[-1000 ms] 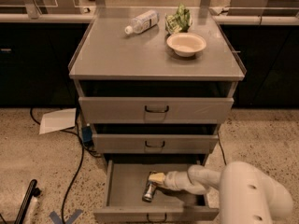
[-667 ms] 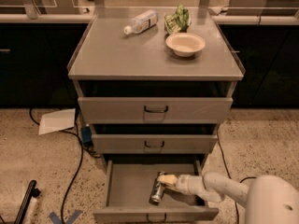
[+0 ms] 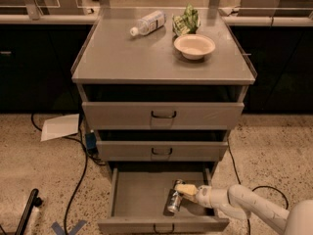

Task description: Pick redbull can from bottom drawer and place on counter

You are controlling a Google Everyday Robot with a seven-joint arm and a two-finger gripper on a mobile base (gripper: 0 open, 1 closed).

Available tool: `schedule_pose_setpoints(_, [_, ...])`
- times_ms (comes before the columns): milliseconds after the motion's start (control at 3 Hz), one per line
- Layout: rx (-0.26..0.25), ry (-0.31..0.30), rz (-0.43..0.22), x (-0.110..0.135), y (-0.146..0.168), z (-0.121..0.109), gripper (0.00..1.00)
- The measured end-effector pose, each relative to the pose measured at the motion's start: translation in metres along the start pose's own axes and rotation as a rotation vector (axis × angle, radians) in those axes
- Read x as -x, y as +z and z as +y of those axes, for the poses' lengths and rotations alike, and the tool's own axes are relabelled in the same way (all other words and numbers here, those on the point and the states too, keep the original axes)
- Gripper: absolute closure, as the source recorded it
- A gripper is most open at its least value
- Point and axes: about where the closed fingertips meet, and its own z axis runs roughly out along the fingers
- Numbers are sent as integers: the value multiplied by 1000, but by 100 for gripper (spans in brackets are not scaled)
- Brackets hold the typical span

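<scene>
Bottom drawer (image 3: 132, 202) stands pulled open, the redbull can (image 3: 172, 204) tilted in the drawer's right half. The claw (image 3: 184, 190) reaches into the drawer from the right, at the can's top end; it grips the can. The worktop (image 3: 122, 58) lies above the drawer.

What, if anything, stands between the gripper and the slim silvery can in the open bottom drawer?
Nothing visible does: the gripper is right at the slim silvery-blue metal can, inside the open grey bottom drawer.
</scene>
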Motion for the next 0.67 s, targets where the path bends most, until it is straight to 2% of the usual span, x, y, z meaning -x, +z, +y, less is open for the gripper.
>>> schedule_pose_setpoints(333, [8, -3, 25, -4, 3, 4, 100])
schedule_pose_setpoints(667, [9, -64, 51, -9, -9, 42, 100])
